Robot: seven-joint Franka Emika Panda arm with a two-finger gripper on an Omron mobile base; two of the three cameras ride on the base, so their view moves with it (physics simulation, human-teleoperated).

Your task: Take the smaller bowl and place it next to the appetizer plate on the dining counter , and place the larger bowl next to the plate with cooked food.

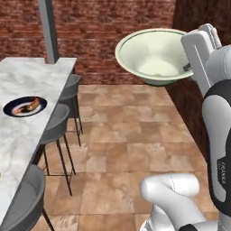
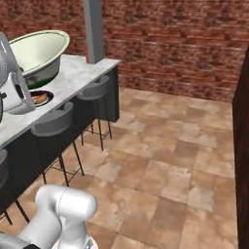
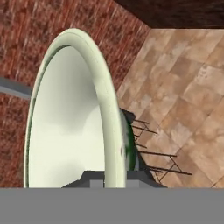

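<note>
The gripper [image 3: 114, 181] grasps the larger bowl [image 1: 153, 56] by its rim: in the hand view 1 finger tip sits inside the wall and 1 outside, with the cream rim running straight up between them. The bowl is carried high in the air and tipped, its mouth turned partly sideways; this looks like a consequence of the rim pinch, the bowl's weight hanging off 1 edge point rather than being supported from below. Judged from the height, this is a transport phase, with the bowl kept well above the stools [image 1: 58, 122] and the edge of the dining counter [image 1: 27, 76]. In the left base view the bowl extends to the left of the hand, toward the counter. The plate with cooked food [image 1: 25, 106] rests on the marble, lower than the gripper and well off to its left; in the right base view it [image 2: 40, 97] appears just below the held bowl [image 2: 36, 53]. The placement beside that plate is not yet done.
</note>
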